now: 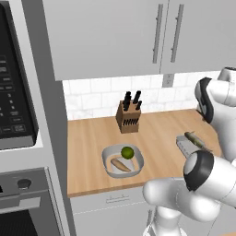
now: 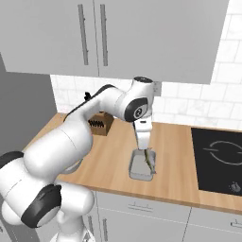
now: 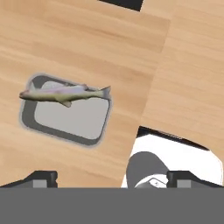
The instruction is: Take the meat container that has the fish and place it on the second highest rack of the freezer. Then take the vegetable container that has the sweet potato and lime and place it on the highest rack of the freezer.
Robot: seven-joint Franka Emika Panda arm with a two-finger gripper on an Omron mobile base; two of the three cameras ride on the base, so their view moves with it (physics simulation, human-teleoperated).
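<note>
Wooden counter [image 1: 92, 138] runs under grey wall cabinets [image 1: 110, 37], backed by white tile. Shallow grey rectangular meat container [image 3: 65, 114] sits on the counter; a slim olive-green fish [image 3: 63, 93] with a forked tail lies along one long rim, overhanging at the head. Gripper [image 3: 111, 178] hangs above the counter with jaws spread wide, holding nothing; the container lies apart from them, off to one side. Second grey tray [image 1: 122, 161] holds a tan sweet potato [image 1: 120, 165] and green lime [image 1: 127, 152], near a wooden knife block [image 1: 127, 116].

meat container [image 1: 184, 146] partly behind arm, microwave [image 1: 14, 92] cut off at left
</note>
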